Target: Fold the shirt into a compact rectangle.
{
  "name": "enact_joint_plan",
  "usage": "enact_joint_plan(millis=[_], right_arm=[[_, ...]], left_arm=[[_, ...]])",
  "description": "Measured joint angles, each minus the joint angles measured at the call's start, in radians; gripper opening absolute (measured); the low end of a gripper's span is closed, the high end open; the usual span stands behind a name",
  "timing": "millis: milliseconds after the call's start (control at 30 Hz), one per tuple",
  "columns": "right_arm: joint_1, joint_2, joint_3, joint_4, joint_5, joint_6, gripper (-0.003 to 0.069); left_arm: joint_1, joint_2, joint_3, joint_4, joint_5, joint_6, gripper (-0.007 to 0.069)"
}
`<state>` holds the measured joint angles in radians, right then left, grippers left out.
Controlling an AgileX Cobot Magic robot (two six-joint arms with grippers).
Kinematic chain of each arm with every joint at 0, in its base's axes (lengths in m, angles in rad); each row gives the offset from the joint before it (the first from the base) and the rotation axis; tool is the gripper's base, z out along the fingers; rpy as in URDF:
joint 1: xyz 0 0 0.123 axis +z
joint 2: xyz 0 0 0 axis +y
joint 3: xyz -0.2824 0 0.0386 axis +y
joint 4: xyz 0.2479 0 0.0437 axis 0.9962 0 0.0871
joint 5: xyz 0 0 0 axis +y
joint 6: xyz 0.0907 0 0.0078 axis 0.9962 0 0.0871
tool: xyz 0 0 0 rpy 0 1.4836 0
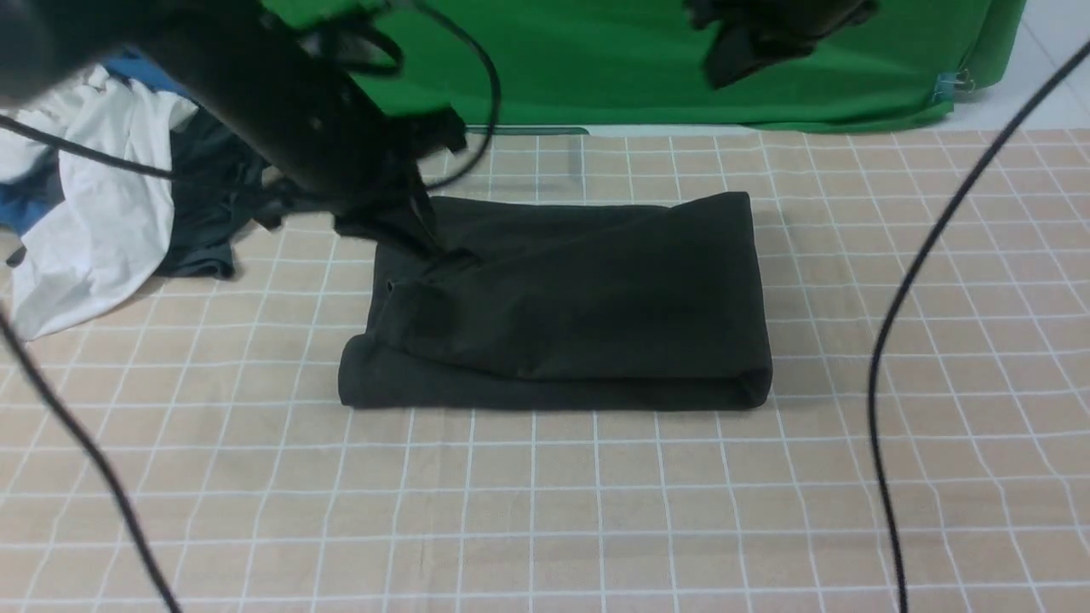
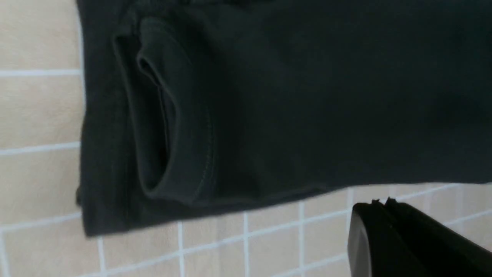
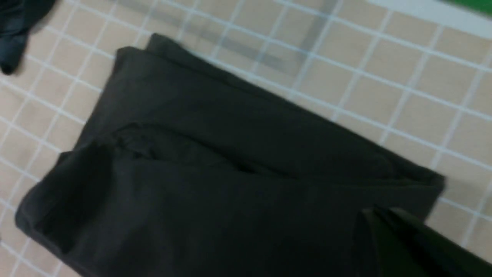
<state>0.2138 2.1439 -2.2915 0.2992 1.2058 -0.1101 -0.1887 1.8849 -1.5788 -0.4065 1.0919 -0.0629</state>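
A worktop [image 1: 596,511] covered in beige gridded cloth is filling the foreground, with a green backdrop [image 1: 639,60] hanging behind it. The shirt [image 1: 579,306] is lying near the centre as a folded black rectangle, its rolled edge facing the robot. The left tool [image 2: 378,204] is hanging above the shirt's left side, its fingers pressed together and gripping nothing. The right tool [image 3: 369,215] is hanging high above the shirt's far right side, its fingers also together and empty. A white garment [image 1: 94,196] and a dark grey garment [image 1: 204,213] are lying heaped at the far left, apart from the shirt
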Motion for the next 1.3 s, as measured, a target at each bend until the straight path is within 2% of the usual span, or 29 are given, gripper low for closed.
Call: enact_joint_plan(millis=[100, 333, 600, 800, 967, 1067, 1133, 1300], right_arm=[[-0.027, -0.053, 0.058, -0.015, 0.002, -0.020, 0.0038], [-0.082, -0.204, 0.298, -0.040, 0.013, -0.084, 0.0038], [-0.110, -0.324, 0.376, -0.045, 0.016, -0.125, 0.0038], [-0.110, -0.365, 0.376, -0.040, 0.017, -0.134, 0.0038], [-0.110, -0.366, 0.378, -0.040, 0.017, -0.135, 0.0038], [-0.110, -0.366, 0.380, -0.037, 0.017, -0.135, 0.0038], [-0.110, -0.366, 0.380, -0.037, 0.017, -0.140, 0.0038], [-0.110, -0.366, 0.380, -0.035, 0.017, -0.153, 0.0038]], left_arm=[[-0.027, 0.076, 0.000, 0.054, -0.037, -0.016, 0.0013], [-0.018, 0.180, 0.000, 0.300, -0.049, -0.214, 0.0013], [0.012, 0.156, 0.001, 0.269, -0.027, -0.240, 0.0013], [0.022, 0.052, -0.017, 0.244, -0.164, -0.237, 0.0013], [0.021, 0.088, -0.056, 0.240, -0.199, -0.235, 0.0013], [0.021, 0.128, -0.057, 0.281, -0.200, -0.235, 0.0020], [0.021, 0.155, -0.057, 0.331, -0.195, -0.238, 0.0051], [0.021, 0.174, -0.057, 0.388, -0.198, -0.254, 0.0223]])
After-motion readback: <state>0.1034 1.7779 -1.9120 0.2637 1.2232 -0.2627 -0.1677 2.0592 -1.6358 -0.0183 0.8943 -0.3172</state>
